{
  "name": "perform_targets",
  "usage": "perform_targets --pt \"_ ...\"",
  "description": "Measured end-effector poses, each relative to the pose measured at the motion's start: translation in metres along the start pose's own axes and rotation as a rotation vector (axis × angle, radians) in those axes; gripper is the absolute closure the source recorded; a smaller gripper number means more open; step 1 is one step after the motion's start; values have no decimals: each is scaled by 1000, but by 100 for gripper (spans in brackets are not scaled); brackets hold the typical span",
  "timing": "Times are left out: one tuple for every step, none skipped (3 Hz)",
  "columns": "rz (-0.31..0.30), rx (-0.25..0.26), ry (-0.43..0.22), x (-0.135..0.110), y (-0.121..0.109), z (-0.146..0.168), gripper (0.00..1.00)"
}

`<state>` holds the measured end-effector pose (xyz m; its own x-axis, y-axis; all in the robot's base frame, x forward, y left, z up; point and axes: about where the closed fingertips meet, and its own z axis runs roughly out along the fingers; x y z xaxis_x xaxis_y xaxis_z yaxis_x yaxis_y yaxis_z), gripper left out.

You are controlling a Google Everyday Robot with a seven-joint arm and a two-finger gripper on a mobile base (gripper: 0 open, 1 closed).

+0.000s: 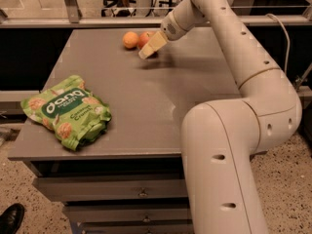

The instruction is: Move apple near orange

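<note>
Here, grey table (161, 101) with drawers (141, 193) beneath, seen from the near edge. White arm (229, 43) rises at the right front, bends, and reaches across to the far side of the tabletop.

Gripper (152, 45): at the far edge region, a little left of centre, pale tan, angled down and to the left. It sits against the right-hand side of the apple (144, 37) and covers part of it. The claw is not closed on the fruit; cannot tell from this angle how wide its opening is.

Apple: reddish, only its upper left portion shows, down at table level. Orange (130, 39) is just to its left, fully visible, round, plain orange skin. The two fruits look to be touching or very nearly so; the contact line is too murky to settle.

Green snack bag (68, 111): near left corner, lying flat, crumpled, well apart from both fruits and the gripper.

Floor: speckled. Toe of a black shoe (10, 218) at the bottom left corner, beside the drawers
</note>
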<state>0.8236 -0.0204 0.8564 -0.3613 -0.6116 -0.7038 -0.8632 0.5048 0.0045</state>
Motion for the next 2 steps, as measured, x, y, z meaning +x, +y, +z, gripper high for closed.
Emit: perform_targets --pt "5 57 -87 13 -18 -53 0" --pt "24 98 -196 32 -25 -101 0"
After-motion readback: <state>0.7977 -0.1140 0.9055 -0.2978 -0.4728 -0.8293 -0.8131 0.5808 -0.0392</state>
